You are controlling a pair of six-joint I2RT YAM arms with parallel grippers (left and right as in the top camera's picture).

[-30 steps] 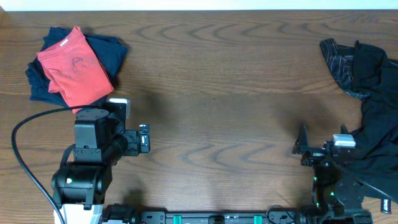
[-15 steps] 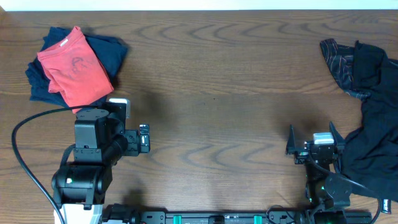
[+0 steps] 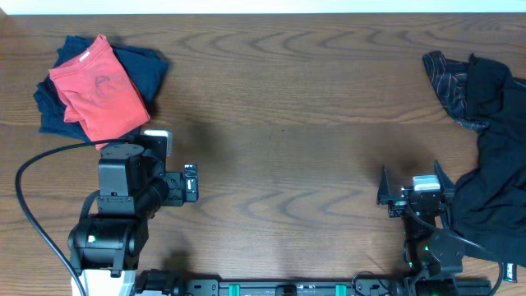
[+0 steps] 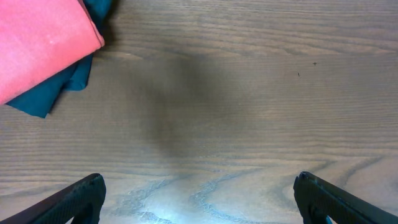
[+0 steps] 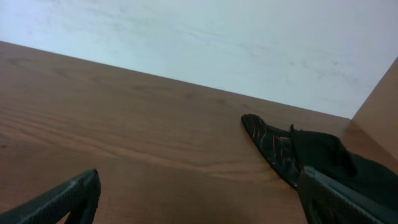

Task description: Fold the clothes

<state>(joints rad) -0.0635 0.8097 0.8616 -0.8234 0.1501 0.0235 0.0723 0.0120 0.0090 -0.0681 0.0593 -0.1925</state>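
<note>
The clothes lie in two heaps. At the far left a folded coral-red T-shirt (image 3: pixel 97 89) rests on a navy garment (image 3: pixel 146 67); its corner (image 4: pixel 43 43) and the navy cloth (image 4: pixel 65 87) show in the left wrist view. At the right edge sits a crumpled pile of black garments (image 3: pixel 493 156), one with a thin striped pattern (image 3: pixel 448 78) (image 5: pixel 270 146). My left gripper (image 3: pixel 182 177) (image 4: pixel 199 199) hangs open over bare wood, just below and right of the red shirt. My right gripper (image 3: pixel 411 185) (image 5: pixel 199 199) is open, empty, just left of the black pile.
The wooden table (image 3: pixel 288 123) runs between the two heaps. A black cable (image 3: pixel 33 164) loops beside the left arm's base. A pale wall (image 5: pixel 205 43) rises behind the table's far edge.
The right arm swung round a little and squared up about a second ago, then held still. The left arm and the clothes have not moved.
</note>
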